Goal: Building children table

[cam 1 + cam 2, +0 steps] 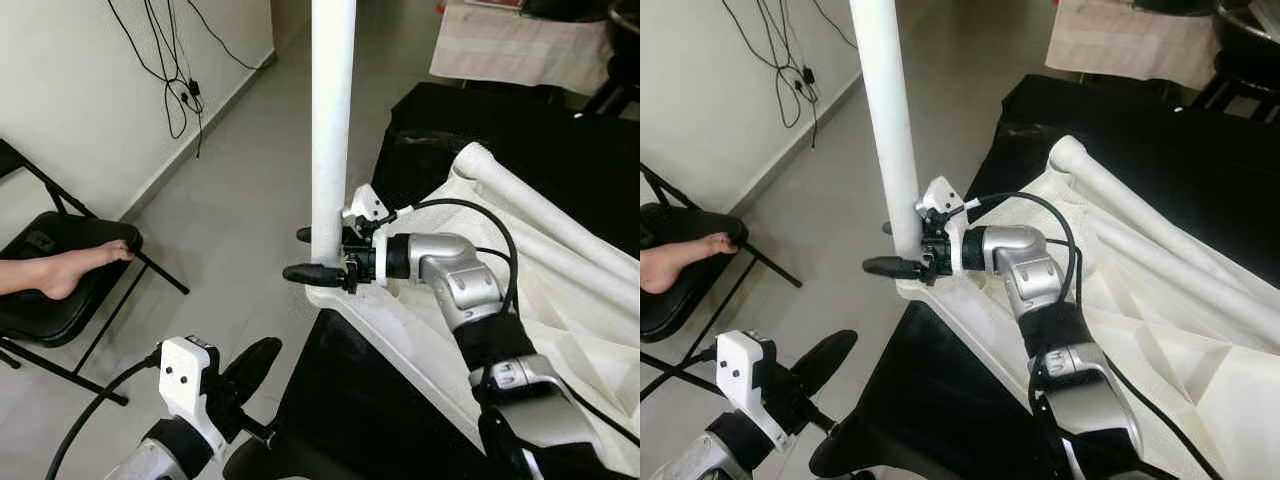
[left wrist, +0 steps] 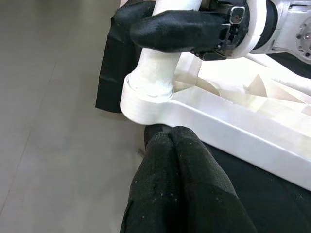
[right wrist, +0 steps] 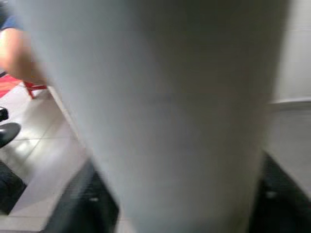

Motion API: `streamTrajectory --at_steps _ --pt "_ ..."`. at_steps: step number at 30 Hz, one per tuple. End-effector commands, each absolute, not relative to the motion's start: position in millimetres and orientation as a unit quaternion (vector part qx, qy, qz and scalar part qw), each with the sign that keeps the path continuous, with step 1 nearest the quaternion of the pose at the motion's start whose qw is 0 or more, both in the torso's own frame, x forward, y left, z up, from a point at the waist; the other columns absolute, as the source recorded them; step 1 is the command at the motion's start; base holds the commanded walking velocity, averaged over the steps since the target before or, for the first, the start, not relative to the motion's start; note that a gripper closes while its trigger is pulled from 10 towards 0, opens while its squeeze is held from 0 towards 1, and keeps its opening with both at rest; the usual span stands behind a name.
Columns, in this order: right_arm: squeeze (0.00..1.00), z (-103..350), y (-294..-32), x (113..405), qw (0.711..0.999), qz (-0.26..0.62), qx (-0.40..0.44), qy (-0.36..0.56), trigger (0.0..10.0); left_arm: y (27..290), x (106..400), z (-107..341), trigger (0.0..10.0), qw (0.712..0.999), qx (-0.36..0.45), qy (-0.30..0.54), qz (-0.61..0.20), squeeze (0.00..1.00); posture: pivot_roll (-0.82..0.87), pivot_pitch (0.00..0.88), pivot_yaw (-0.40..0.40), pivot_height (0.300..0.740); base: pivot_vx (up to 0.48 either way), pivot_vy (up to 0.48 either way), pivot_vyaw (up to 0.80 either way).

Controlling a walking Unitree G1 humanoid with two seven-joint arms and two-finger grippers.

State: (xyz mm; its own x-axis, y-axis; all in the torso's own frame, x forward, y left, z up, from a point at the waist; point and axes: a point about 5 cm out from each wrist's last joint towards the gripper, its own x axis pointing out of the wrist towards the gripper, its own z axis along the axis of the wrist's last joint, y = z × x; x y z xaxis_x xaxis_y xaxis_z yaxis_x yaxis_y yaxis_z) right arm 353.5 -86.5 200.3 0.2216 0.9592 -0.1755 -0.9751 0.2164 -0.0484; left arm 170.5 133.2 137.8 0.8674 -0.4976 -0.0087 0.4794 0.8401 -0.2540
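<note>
White plastic tabletop (image 1: 560, 330), turned underside up, lies on a black cloth (image 1: 940, 400) with one corner jutting over the grey tiled floor (image 1: 240, 200). At that corner a tall white round leg (image 1: 333, 120) stands upright in its socket, and two more white legs (image 1: 1140, 215) lie across the tabletop. The right pincer (image 1: 318, 255) is clamped on the upright leg just above the socket. The left pincer (image 2: 175, 160), fingers pressed together, hovers low just beside the same corner. A person's bare foot (image 1: 70, 268) rests on a black folding chair (image 1: 40, 300) well apart.
</note>
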Motion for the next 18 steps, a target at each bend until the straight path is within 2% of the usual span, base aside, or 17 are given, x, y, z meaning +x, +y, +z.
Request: streamTrajectory --at_steps 1,6,7,10,11,12,13,14,15,16,17,18 --pt "0.0 196.6 -83.0 352.5 0.757 0.647 -0.076 0.055 0.0 131.5 167.2 139.0 10.0 0.959 -0.12 0.038 -0.254 0.0 0.0 0.157 -0.011 0.74 0.0 0.0 0.0" --pt "0.0 194.7 -93.6 351.2 0.76 0.644 -0.077 0.055 0.0 131.8 166.8 139.4 10.0 0.958 -0.121 0.039 -0.256 0.0 0.0 0.163 -0.008 0.74 0.0 0.0 0.0" --pt "0.0 194.3 -98.9 349.6 0.77 0.631 -0.081 0.051 0.0 132.0 167.0 139.4 10.0 0.958 -0.121 0.039 -0.256 0.0 0.0 0.165 -0.012 0.74 0.0 0.0 0.0" --pt "0.0 194.0 -102.3 349.1 0.777 0.623 -0.084 0.049 0.0 132.2 167.1 139.4 10.0 0.958 -0.121 0.039 -0.256 0.0 0.0 0.165 -0.012 0.74 0.0 0.0 0.0" --pt "0.0 191.6 -106.9 347.4 0.8 0.591 -0.094 0.047 0.0 132.8 167.2 139.1 10.0 0.958 -0.121 0.039 -0.256 0.0 -0.01 0.165 -0.024 0.74 0.0 0.0 0.0" --pt "0.0 185.7 -108.0 347.0 0.86 0.502 -0.076 0.05 0.0 134.0 167.2 139.0 10.0 0.958 -0.121 0.039 -0.255 0.0 -0.01 0.164 -0.029 0.74 0.0 0.0 0.0" --pt "0.0 185.7 -108.0 347.0 0.86 0.502 -0.076 0.05 0.0 134.0 167.2 139.0 10.0 0.958 -0.121 0.039 -0.255 0.0 -0.01 0.164 -0.029 0.74 0.0 0.0 0.0" --pt "0.0 169.6 -114.6 343.1 0.931 0.349 -0.073 0.081 0.0 135.6 167.7 139.0 10.0 0.959 -0.12 0.039 -0.254 0.0 -0.03 0.165 -0.018 0.74 0.0 0.0 0.0" --pt "0.0 152.7 -122.3 327.0 0.96 0.238 -0.093 0.116 0.0 137.0 168.3 139.1 10.0 0.959 -0.12 0.038 -0.253 0.0 -0.03 0.165 -0.014 0.74 0.0 0.0 0.0" --pt "0.0 152.7 -122.3 327.0 0.96 0.238 -0.093 0.116 0.0 137.0 168.3 139.1 10.0 0.959 -0.12 0.038 -0.253 0.0 -0.03 0.165 -0.014 0.74 0.0 0.0 0.0" --pt "0.0 138.6 -117.4 302.2 0.968 0.187 -0.09 0.141 0.0 138.8 169.8 137.8 10.0 0.96 -0.118 0.038 -0.252 0.0 -0.03 0.155 -0.004 0.74 0.0 0.0 0.0" --pt "0.0 138.6 -117.4 302.2 0.968 0.187 -0.09 0.141 0.0 138.8 169.8 137.8 10.0 0.96 -0.118 0.038 -0.252 0.0 -0.03 0.155 -0.004 0.74 0.0 0.0 0.0"
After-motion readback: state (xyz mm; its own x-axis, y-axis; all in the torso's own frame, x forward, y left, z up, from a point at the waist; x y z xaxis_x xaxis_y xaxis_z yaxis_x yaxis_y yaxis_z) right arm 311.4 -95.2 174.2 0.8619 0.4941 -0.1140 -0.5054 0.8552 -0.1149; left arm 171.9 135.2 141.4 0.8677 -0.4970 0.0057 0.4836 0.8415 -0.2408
